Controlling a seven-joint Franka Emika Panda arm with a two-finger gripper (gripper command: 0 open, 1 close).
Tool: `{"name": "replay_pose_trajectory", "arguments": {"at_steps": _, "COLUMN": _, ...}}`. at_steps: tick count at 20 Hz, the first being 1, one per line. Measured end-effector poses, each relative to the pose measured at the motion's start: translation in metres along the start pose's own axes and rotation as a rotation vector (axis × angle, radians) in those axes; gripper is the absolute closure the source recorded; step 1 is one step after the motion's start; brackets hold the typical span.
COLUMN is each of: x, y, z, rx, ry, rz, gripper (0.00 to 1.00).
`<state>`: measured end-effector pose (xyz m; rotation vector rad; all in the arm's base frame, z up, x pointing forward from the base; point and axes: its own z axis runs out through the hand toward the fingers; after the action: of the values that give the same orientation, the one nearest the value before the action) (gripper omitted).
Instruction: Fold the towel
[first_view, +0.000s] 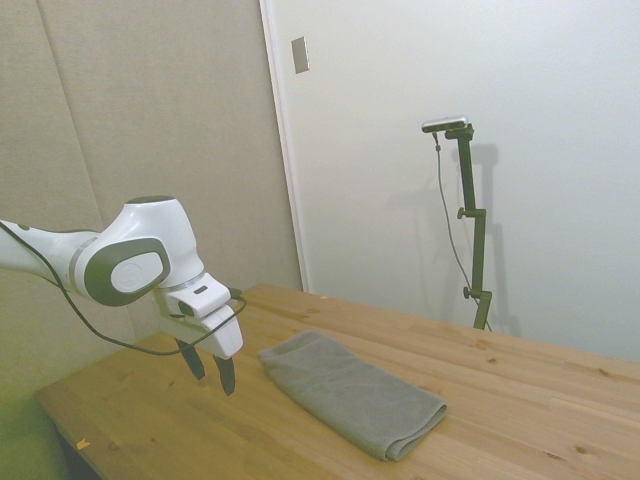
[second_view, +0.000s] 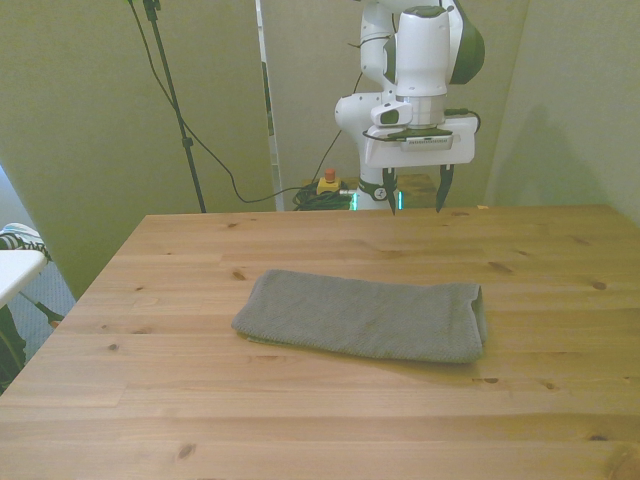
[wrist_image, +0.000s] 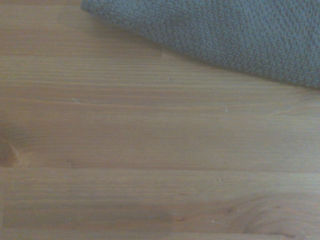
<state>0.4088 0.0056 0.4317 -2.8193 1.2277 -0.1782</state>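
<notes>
The grey-taupe towel (first_view: 350, 392) lies flat in a long folded strip in the middle of the wooden table (first_view: 540, 400). In the front view the towel (second_view: 366, 316) stretches across the centre, its thick rolled edge at the front view's right. My gripper (second_view: 415, 190) hangs open above the far side of the table, behind the towel and apart from it, with nothing between its fingers. From the side, the gripper (first_view: 211, 368) hovers just above the wood beside the towel's far end. An edge of the towel (wrist_image: 225, 35) shows in the wrist view over bare planks.
Bare wood surrounds the towel on all sides. A black tripod stand (second_view: 175, 100) with a cable rises behind the table at the front view's left. A small red and yellow button box (second_view: 327, 183) sits on the floor behind the far edge.
</notes>
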Motion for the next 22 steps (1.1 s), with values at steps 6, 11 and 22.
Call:
{"name": "replay_pose_trajectory", "arguments": {"at_steps": 6, "x": 0.008, "y": -0.014, "z": -0.011, "rx": 0.009, "ry": 0.040, "rz": 0.023, "gripper": 0.00}}
{"name": "replay_pose_trajectory", "arguments": {"at_steps": 11, "x": 0.023, "y": -0.053, "z": -0.011, "rx": -0.051, "ry": 0.133, "rz": 0.097, "gripper": 0.00}}
{"name": "replay_pose_trajectory", "arguments": {"at_steps": 22, "x": 0.044, "y": -0.159, "z": 0.014, "rx": -0.178, "ry": 0.332, "rz": 0.193, "gripper": 0.00}}
